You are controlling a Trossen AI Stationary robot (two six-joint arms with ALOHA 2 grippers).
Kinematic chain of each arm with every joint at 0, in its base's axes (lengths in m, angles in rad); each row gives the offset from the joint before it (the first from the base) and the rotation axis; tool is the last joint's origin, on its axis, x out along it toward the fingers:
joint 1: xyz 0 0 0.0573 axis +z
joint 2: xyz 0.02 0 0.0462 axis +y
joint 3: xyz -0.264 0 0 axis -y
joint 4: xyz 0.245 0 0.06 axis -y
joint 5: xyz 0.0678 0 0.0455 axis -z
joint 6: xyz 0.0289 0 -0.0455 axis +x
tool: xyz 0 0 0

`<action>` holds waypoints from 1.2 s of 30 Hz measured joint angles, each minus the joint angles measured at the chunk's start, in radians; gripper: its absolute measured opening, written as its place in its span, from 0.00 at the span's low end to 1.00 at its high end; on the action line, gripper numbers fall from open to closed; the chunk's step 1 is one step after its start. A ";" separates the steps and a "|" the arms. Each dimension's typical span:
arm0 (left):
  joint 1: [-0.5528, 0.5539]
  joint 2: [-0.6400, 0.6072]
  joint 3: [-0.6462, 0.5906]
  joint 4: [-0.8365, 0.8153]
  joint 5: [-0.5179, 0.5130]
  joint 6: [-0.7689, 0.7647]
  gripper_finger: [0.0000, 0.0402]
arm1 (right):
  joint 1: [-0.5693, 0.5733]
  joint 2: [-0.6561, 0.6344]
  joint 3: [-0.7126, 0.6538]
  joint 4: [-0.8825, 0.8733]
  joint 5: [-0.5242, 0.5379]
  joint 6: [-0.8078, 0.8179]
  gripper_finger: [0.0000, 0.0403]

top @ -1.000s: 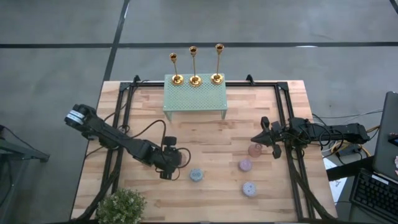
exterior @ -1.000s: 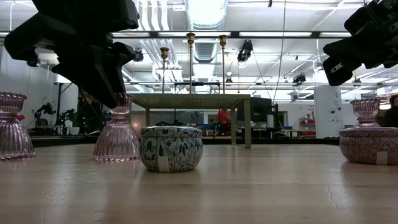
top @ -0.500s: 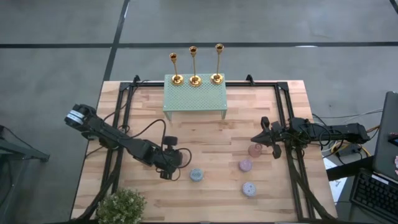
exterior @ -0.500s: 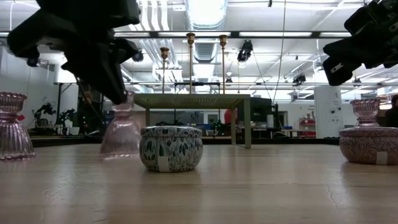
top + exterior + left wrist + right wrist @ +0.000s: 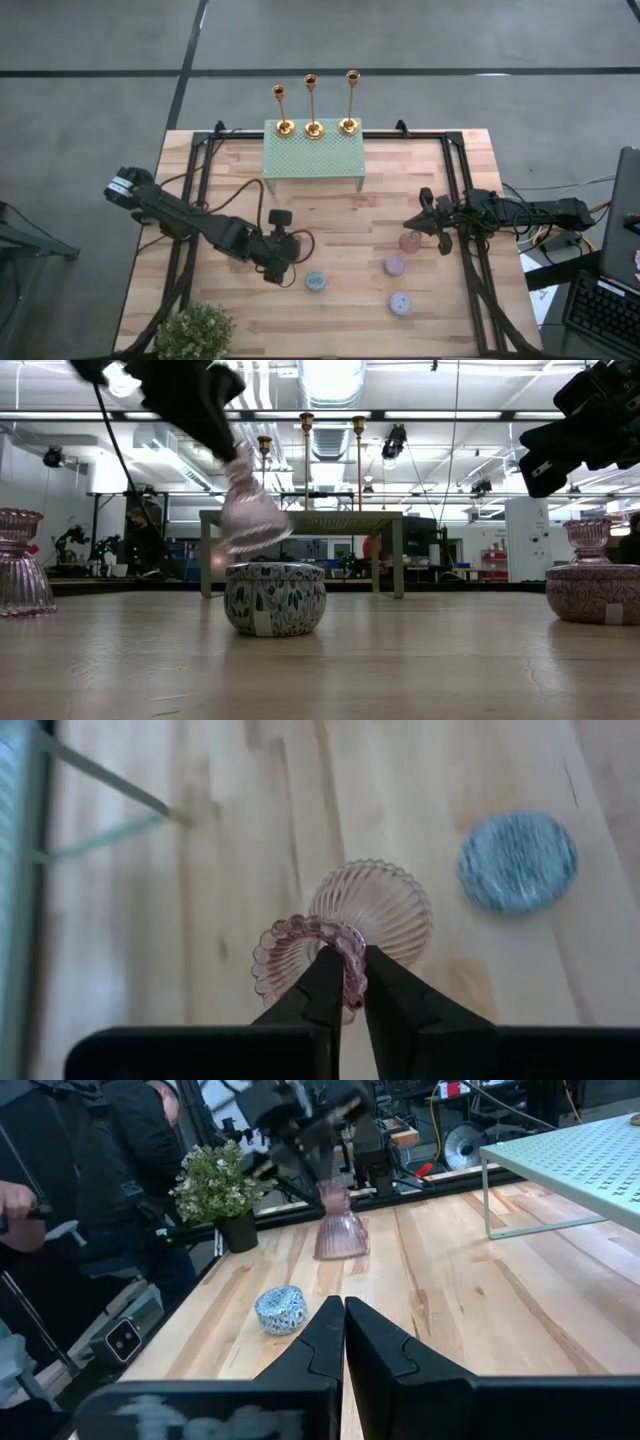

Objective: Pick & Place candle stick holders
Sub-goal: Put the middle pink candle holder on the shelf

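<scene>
candle stick holders (image 5: 313,108) slim shiny gold, ribbed pink glass holder (image 5: 355,925) in left tool (image 5: 346,982)

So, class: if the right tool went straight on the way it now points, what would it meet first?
From the right tool, probably the pink glass holder, held off the table by the left tool; depth is unclear. The patterned tin lies beside that line.

The pale wooden plank worktop (image 5: 330,215) carries a mint-green perforated metal stand (image 5: 313,155) at its far edge. On that stand three tall gold metal candle stick holders (image 5: 313,128) stand upright in a row. Directly on the wood lie a round floral-patterned tin (image 5: 316,282), two pink ribbed glass pieces (image 5: 396,265) and a small potted green plant (image 5: 196,328) at the near left corner.
</scene>
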 joint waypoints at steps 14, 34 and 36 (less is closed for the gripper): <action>0.255 -0.001 0.265 0.032 -0.005 0.271 0.07 | 0.000 0.000 0.000 0.000 0.000 0.000 0.02; 0.616 0.263 0.571 0.059 0.119 0.491 0.07 | 0.000 0.005 0.000 0.000 0.000 0.000 0.02; 0.637 0.294 0.599 0.046 0.119 0.501 0.07 | 0.000 0.005 0.000 0.000 0.000 0.000 0.02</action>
